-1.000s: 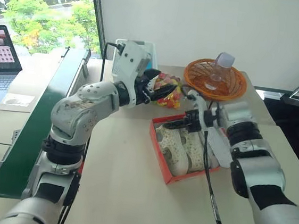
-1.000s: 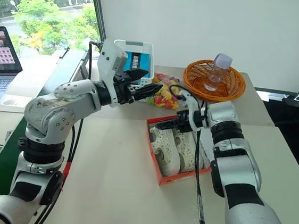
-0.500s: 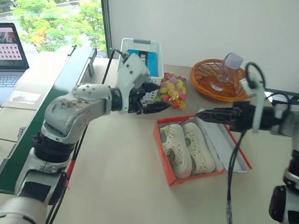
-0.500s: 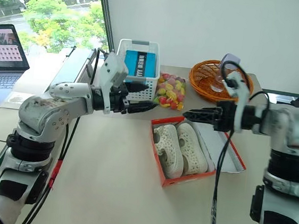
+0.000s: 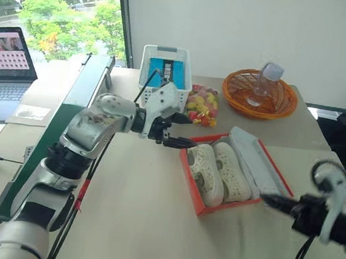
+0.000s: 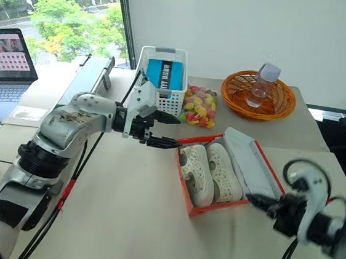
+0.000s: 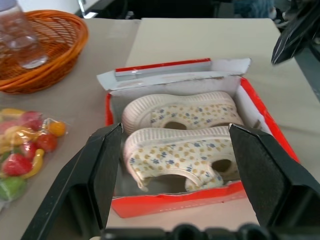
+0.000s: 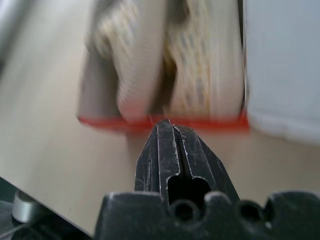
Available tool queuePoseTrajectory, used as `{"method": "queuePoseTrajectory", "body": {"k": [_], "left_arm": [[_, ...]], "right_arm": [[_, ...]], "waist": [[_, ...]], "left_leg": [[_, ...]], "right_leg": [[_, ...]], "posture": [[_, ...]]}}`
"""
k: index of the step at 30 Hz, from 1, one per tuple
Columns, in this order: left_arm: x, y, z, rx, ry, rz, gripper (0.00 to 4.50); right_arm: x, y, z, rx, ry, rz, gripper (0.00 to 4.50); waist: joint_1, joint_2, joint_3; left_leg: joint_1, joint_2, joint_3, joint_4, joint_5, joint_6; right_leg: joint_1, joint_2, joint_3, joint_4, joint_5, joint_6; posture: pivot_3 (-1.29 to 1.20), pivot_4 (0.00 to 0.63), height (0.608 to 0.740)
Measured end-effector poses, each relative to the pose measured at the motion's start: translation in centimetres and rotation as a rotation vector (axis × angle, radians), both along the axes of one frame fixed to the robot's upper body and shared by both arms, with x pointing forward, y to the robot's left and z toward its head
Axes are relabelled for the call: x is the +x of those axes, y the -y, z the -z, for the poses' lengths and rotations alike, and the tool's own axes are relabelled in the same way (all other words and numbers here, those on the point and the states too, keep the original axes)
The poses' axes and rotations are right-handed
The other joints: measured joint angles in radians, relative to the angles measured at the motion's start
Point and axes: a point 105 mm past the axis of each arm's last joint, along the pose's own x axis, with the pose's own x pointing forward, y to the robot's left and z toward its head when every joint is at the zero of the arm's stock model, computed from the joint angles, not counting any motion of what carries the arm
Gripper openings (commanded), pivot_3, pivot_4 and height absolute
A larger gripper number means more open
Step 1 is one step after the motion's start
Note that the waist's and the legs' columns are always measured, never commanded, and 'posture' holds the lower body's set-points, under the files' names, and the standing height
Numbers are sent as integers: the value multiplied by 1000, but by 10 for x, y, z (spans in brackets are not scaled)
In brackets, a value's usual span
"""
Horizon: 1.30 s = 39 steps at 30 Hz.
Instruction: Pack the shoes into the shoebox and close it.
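Observation:
Both cream-white perforated shoes lie side by side in the open orange-red shoebox at mid-table. Its lid is folded back to the right, white inside up. My left gripper hovers open just left of the box's far left corner, pointing right at it. The left wrist view looks between its fingers at the shoes in the shoebox. My right gripper is shut and empty, low by the box's near right side. In its wrist view the right gripper points at the blurred box edge.
A white lattice basket with a blue item stands at the back. Beside it lie a bag of colourful toy fruit and an orange wicker basket holding a plastic bottle. A green conveyor and a laptop are at the left.
My right gripper has pulled back from over the box to the near right and has shut. My left gripper sank and turned towards the box. The camera view shifted.

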Motion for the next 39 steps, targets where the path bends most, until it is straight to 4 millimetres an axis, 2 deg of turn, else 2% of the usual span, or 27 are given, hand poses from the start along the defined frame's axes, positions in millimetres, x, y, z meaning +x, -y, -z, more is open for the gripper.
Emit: {"method": "queuePoseTrajectory", "body": {"k": [2, 5, 11, 15, 19, 22, 26, 28, 31, 35, 37, 39], "left_arm": [[2, -7, 2, 27, -1, -11, 3608], [1, -12, 2, 48, -1, -10, 3608], [0, -38, 6, 105, 9, -87, 3608], [-10, -55, 2, 138, 11, -142, 3608], [-14, -74, -1, 162, 7, -211, 3608], [-16, -79, -1, 166, 1, -242, 3608], [-23, -77, -1, 162, 0, -247, 3608], [-25, -76, -3, 163, 4, -243, 3608], [-28, -79, -5, 174, 0, -256, 3608], [-26, -90, -10, 183, 14, -301, 3608], [-26, -90, -10, 181, 12, -298, 3608], [-26, -90, -10, 180, 11, -297, 3608]], "right_arm": [[-7, 5, 24, -19, -10, 55, 42], [-1, 19, 46, -48, 17, 124, 42], [26, 50, 82, -67, 84, 280, 42], [62, 65, 84, -34, 191, 345, 42], [86, 76, 85, 6, 247, 400, 42], [98, 80, 86, 36, 266, 421, 42], [121, 84, 86, 108, 297, 466, 42], [125, 86, 85, 137, 301, 485, 42], [123, 104, 82, 204, 317, 557, 42], [118, 128, 54, 374, 467, 643, 42], [119, 130, 35, 421, 543, 640, 42], [125, 124, 5, 475, 628, 588, 42]], "waist": [[-11, 0, 0], [-24, 0, 0], [-27, 1, 0], [-37, 0, 1], [-40, -1, 1], [-41, -2, 0], [-44, -3, 1], [-44, -3, 1], [-38, -3, 1], [-34, -2, 1], [-35, -1, 2], [-43, 0, 3]], "left_leg": [[0, 1, 0, 2, 0, 0], [1, 0, 1, 3, 0, 1], [3, 1, 1, 2, 1, 1], [3, 1, 1, 3, 1, 1], [3, 2, 1, 3, 1, 1], [4, 1, 1, 3, 1, 2], [4, 1, 1, 3, 2, 2], [4, 1, 1, 3, 2, 2], [4, 0, 1, 3, 2, 2], [4, 0, 1, 2, 2, 2], [4, 0, 1, 2, 2, 2], [4, 1, 2, 2, 2, 2]], "right_leg": [[1, 0, 0, -1, 0, -1], [1, -1, 1, 0, -1, -6], [0, 0, 1, 0, 0, -8], [2, 0, 1, -1, 1, -7], [3, 0, 1, -1, 1, -7], [4, 0, 1, -1, 1, -7], [4, 1, 1, -1, 2, -6], [4, 1, 2, -1, 2, -6], [4, 0, 2, 0, 3, -3], [4, 1, 2, 0, 3, -2], [3, 1, 3, 0, 3, -2], [3, 1, 4, 1, 4, -1]], "posture": [[0, 150, 740], [0, 150, 740], [0, 150, 740], [0, 150, 740], [0, 150, 740], [0, 150, 740], [0, 150, 740], [0, 150, 740], [0, 150, 740], [0, 150, 740], [0, 150, 740], [0, 150, 740]]}}
